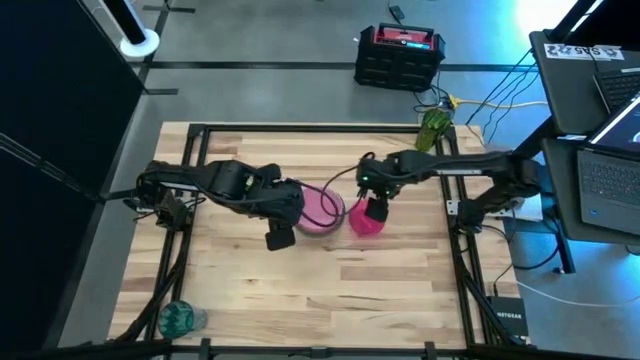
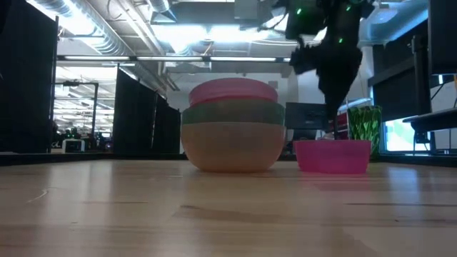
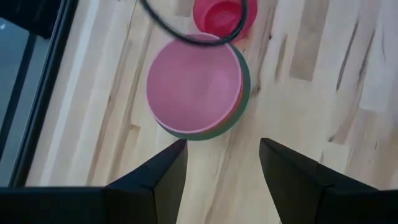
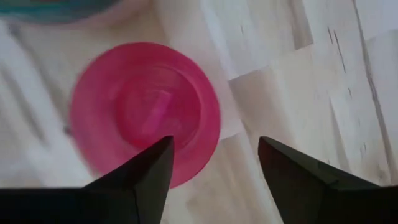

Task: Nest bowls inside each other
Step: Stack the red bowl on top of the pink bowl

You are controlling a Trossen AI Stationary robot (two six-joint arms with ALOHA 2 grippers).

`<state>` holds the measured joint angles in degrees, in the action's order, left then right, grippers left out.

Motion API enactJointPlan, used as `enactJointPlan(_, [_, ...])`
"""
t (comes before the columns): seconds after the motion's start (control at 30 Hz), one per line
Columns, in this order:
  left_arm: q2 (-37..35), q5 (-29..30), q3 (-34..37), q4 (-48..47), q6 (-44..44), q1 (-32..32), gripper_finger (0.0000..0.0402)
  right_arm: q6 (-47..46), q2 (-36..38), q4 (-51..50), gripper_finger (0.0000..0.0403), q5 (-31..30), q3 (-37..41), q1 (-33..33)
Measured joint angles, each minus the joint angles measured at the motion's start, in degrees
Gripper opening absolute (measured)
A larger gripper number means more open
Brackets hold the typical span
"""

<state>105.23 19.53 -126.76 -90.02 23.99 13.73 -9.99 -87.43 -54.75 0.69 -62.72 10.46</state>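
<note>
A stack of nested bowls stands mid-table: pink on top, green under it, peach at the bottom. A magenta bowl rests on its base just right of the stack. My right gripper is open and points down over the magenta bowl, one finger above its rim, without visible touch. My left gripper is open, raised on the near left side of the stack. A teal bowl sits at the near left corner.
A green ribbed cup-like thing stands at the table's far right corner. A dark cable hangs across the left wrist view over the bowls. Bare wood lies along the near side and the far left.
</note>
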Motion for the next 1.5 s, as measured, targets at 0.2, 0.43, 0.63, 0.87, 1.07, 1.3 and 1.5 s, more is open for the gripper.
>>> enactJointPlan(0.2, [-0.42, 0.20, 0.04, 0.05, -0.55, 0.22, 0.0187, 1.25, -3.70, 2.06, 0.0218, -0.40, 0.44, 1.78])
enactJointPlan(0.43, [-0.54, 0.21, 0.04, 0.03, -2.51, 0.24, 0.0187, 0.60, -4.85, 7.00, 0.0180, 1.09, 4.55, 2.08])
enactJointPlan(0.63, [-0.65, 0.22, 0.04, 0.01, -4.19, 0.26, 0.0187, 0.04, -5.83, 11.24, 0.0146, 2.37, 8.08, 2.34])
enactJointPlan(0.87, [-0.68, 0.22, 0.04, 0.03, -4.94, 0.26, 0.0187, 0.55, -3.50, 11.86, 0.0010, 4.17, 8.93, 2.27])
enactJointPlan(1.07, [-0.68, 0.22, 0.04, 0.01, -5.35, 0.26, 0.0187, 3.15, 3.40, -1.15, 0.0000, 4.43, 2.29, 2.32])
enactJointPlan(1.3, [-0.68, 0.21, 0.04, -0.01, -5.12, 0.31, 0.0187, 4.01, -0.03, -6.75, 0.0000, 7.07, -13.55, 2.32])
enactJointPlan(1.5, [-0.68, 0.19, 0.04, -0.07, -4.66, 0.40, 0.0187, 5.67, -10.45, -5.93, 0.0000, 9.35, -27.80, 2.32])
